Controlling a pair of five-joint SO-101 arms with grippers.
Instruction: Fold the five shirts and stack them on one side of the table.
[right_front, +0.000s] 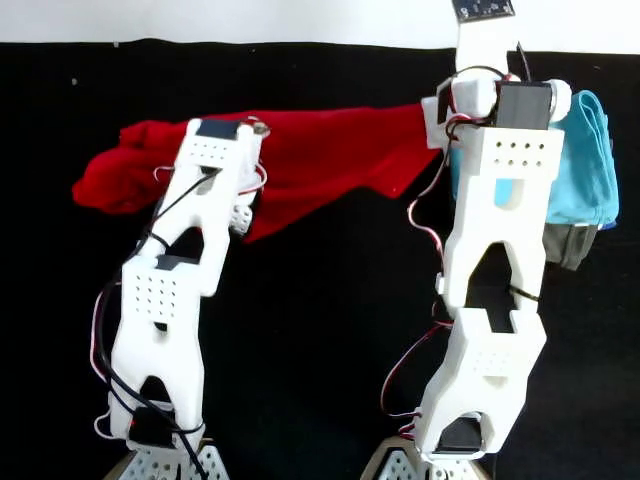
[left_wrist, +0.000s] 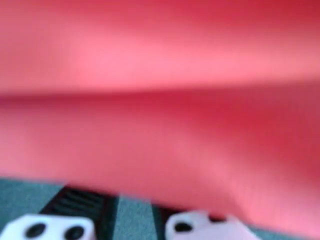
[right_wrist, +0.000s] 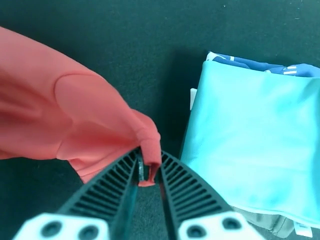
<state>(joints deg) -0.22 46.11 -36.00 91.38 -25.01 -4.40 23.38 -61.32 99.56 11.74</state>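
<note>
Your right gripper (right_wrist: 148, 169) is clenched on a thin fold at the edge of the red shirt (right_wrist: 75, 120), with the cloth pinched right at the tips. That looks like a shallow bite, so move slowly and evenly or the hem may slip out. The left gripper (left_wrist: 127, 207) is at the shirt's middle with red cloth draped close over its camera, and I can't tell whether it has a hold. The shirt hangs from your right gripper down to the far part of the table (right_front: 320, 350), bunched toward the left edge. Just beside your right gripper, at the far right edge, sits the folded stack with the cyan shirt (right_wrist: 250, 145) on top. My call: draw the cloth taut and flat between the arms before folding. Steer wide of that stack so you don't drag it askew.
</note>
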